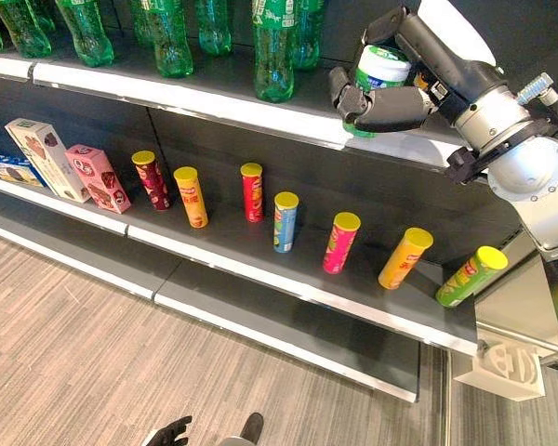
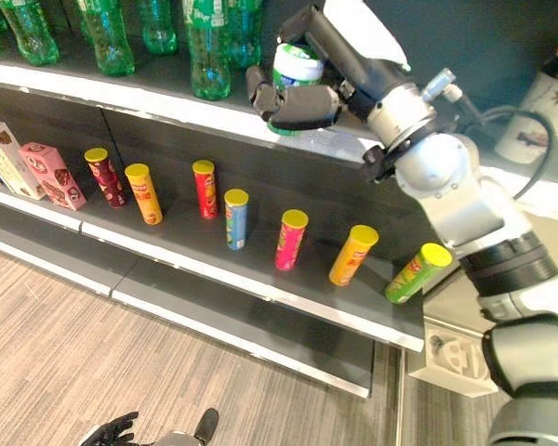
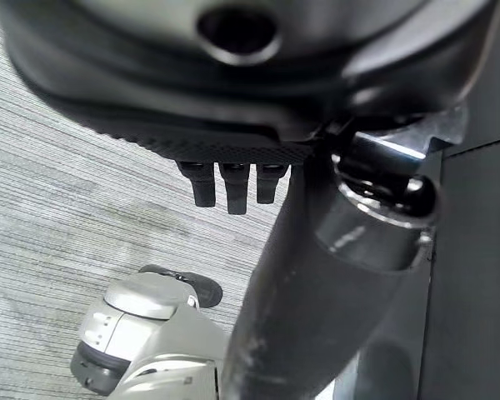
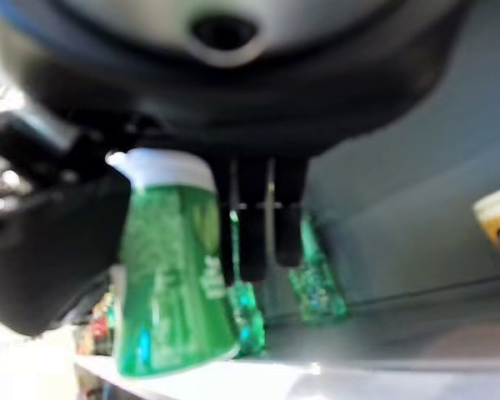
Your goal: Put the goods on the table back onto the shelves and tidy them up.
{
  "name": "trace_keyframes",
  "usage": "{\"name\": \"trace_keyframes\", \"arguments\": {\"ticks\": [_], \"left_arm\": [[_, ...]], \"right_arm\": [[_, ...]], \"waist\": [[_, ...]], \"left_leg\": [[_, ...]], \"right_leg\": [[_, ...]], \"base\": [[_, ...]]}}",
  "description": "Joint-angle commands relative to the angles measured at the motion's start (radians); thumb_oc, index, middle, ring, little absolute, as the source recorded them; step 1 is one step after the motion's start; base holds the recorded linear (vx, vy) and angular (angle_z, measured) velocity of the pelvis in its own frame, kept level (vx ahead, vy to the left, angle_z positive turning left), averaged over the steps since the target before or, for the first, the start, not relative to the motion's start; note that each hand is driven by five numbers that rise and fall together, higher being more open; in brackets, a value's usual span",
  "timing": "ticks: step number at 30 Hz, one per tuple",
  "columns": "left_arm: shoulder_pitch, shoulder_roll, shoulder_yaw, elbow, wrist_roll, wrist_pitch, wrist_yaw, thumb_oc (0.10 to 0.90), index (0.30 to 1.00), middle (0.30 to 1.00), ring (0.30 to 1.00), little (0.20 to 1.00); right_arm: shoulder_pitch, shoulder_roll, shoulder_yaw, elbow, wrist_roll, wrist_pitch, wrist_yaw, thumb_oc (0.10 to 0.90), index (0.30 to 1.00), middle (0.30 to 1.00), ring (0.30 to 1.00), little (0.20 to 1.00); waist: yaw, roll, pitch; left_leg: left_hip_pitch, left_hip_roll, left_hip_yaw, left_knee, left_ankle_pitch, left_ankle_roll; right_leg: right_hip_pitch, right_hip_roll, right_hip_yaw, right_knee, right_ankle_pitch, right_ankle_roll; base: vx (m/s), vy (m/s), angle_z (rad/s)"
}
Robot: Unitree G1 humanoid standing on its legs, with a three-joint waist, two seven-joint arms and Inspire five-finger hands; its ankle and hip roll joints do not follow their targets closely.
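My right hand [image 1: 391,107] is shut on a green container with a white lid [image 1: 381,67] at the front edge of the top shelf [image 1: 260,116], to the right of the green bottles. The right wrist view shows the green container [image 4: 171,267] upright between thumb and fingers [image 4: 258,242], its base just over the shelf edge; I cannot tell whether it touches. My left hand [image 1: 170,432] hangs low over the floor with relaxed fingers [image 3: 229,183], holding nothing.
Several green bottles [image 1: 274,46] stand along the top shelf. The middle shelf [image 1: 307,293] carries a row of coloured tube cans [image 1: 340,242], the rightmost ones upright, and boxes [image 1: 98,177] at the left. An orange-capped bottle [image 2: 551,93] stands at the far right.
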Motion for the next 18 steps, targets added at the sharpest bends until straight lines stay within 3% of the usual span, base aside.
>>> {"name": "trace_keyframes", "arguments": {"ticks": [1,18], "left_arm": [[-0.002,0.071,-0.040,-0.040,-0.030,-0.021,0.021,0.800,0.900,0.900,0.900,0.900],[-0.003,0.089,-0.068,-0.089,-0.048,-0.020,0.040,0.800,0.900,0.900,0.900,0.900]], "right_arm": [[-0.162,0.006,0.019,0.080,-0.075,0.015,-0.116,0.400,0.300,0.300,0.300,0.300],[-0.258,0.034,0.106,0.293,-0.166,0.057,-0.175,0.400,0.300,0.300,0.300,0.300]], "waist": [[0.026,0.004,-0.102],[0.048,-0.025,-0.089]], "left_leg": [[0.037,0.046,0.081,0.061,-0.193,-0.035],[0.032,0.046,0.077,0.056,-0.200,-0.034]], "right_leg": [[-0.126,-0.031,-0.056,0.040,0.026,0.032],[-0.131,-0.028,-0.050,0.039,0.025,0.030]], "base": [[0.00,0.000,0.00],[0.00,0.000,0.00]]}}
